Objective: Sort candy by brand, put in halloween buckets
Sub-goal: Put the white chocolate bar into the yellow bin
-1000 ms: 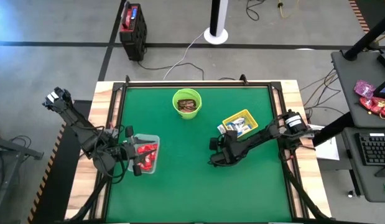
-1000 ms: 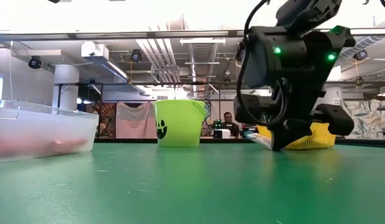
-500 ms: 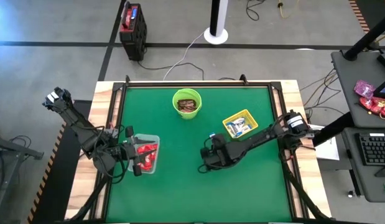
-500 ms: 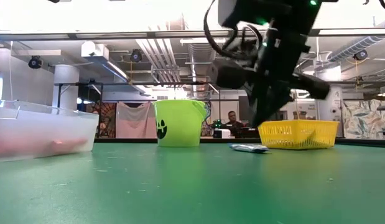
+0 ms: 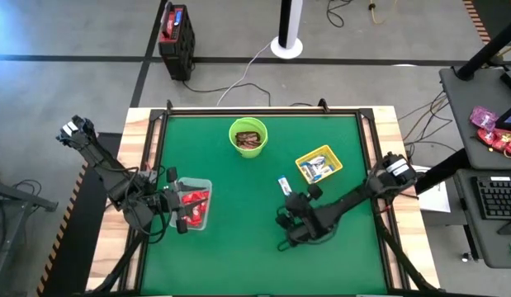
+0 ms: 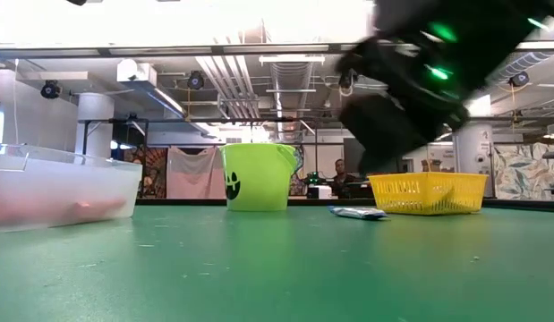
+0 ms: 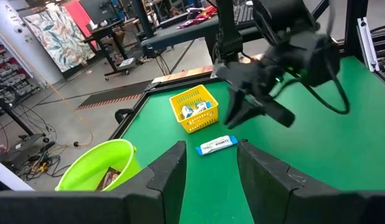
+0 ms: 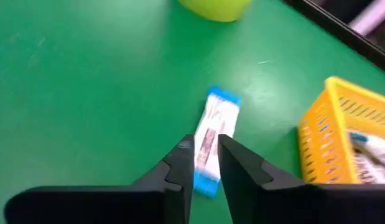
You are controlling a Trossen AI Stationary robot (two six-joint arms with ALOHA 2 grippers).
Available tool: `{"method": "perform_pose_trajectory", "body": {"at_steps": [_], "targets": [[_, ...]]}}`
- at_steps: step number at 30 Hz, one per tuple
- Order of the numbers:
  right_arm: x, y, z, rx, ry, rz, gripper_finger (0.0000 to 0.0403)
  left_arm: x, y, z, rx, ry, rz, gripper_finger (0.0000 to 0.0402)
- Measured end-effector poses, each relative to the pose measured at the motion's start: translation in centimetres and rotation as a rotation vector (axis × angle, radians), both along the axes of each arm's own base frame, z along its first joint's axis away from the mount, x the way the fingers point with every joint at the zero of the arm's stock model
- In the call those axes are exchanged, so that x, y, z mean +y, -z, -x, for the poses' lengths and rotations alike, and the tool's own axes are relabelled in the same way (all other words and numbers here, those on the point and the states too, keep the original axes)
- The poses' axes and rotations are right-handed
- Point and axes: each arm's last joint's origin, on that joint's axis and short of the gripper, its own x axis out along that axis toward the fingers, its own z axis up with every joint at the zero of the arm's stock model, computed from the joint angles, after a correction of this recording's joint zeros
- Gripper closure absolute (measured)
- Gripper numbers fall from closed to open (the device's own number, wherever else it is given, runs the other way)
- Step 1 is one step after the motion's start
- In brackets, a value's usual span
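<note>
A blue-and-white candy [image 5: 284, 186] [image 8: 214, 127] lies flat on the green table, left of the yellow tray [image 5: 303, 157]. My right gripper [image 5: 290, 206] [image 8: 206, 160] hangs above the table just near of this candy. It is open by a narrow gap and touches nothing. More blue-and-white candy [image 5: 321, 168] lies in the tray. Brown candy [image 5: 250, 141] is in the lime-green bucket [image 5: 235, 130], and red candy [image 5: 192, 200] in the clear tub [image 5: 207, 183]. My left gripper [image 5: 179, 216] [image 7: 208, 168] waits open by the tub.
The bucket stands at the far middle of the table, the tray to its right and the tub at the left edge. Bare green mat [image 5: 238, 256] stretches across the near half. Black rails [image 5: 138, 124] frame the mat.
My right gripper was low at the table with the blue-and-white candy at its fingertips. It has risen, rolled about its own axis and drawn back toward the table's near edge. The candy now lies free and flat on the mat beside the tray.
</note>
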Motion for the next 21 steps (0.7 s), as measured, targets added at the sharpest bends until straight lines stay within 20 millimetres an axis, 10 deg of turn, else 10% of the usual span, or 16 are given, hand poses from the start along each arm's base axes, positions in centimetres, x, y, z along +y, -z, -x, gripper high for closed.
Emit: {"method": "perform_pose_trajectory", "body": {"at_steps": [8, 21], "targets": [[-0.2, 4.0, 3.3, -0.148, -0.069, -0.015, 0.0299, 0.0, 0.0, 0.0, 0.008, 0.006, -0.025, 0.0275], [-3.5, 1.5, 4.2, -0.231, -0.138, -0.269, 0.023, 0.0, 0.0, 0.0, 0.019, 0.006, -0.077, 0.0275]]}}
